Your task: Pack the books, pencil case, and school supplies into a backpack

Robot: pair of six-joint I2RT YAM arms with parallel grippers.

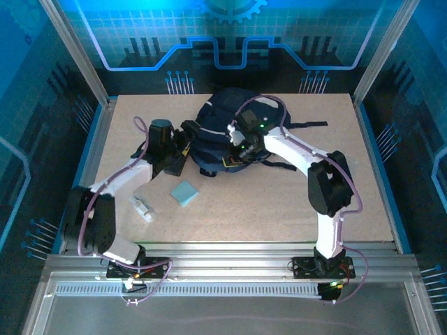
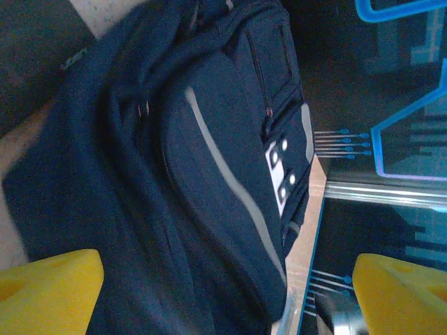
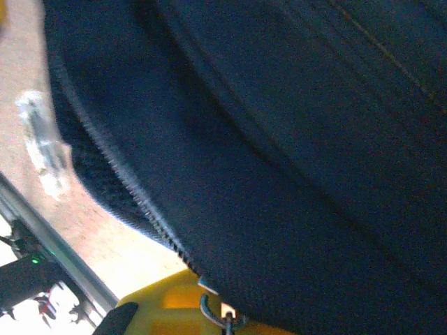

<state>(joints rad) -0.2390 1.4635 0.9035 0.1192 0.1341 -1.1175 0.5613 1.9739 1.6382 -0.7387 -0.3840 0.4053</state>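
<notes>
Left arm is reaching in low from the left, elbow folded back by its base. Left gripper is hanging released, yellow fingers spread wide at the backpack side. Right arm is bending in from the right, with the right gripper clenching the backpack's zipper edge. Backpack is lying centre-back on the worktop. Light-blue pad is lying just in front, apart.
</notes>
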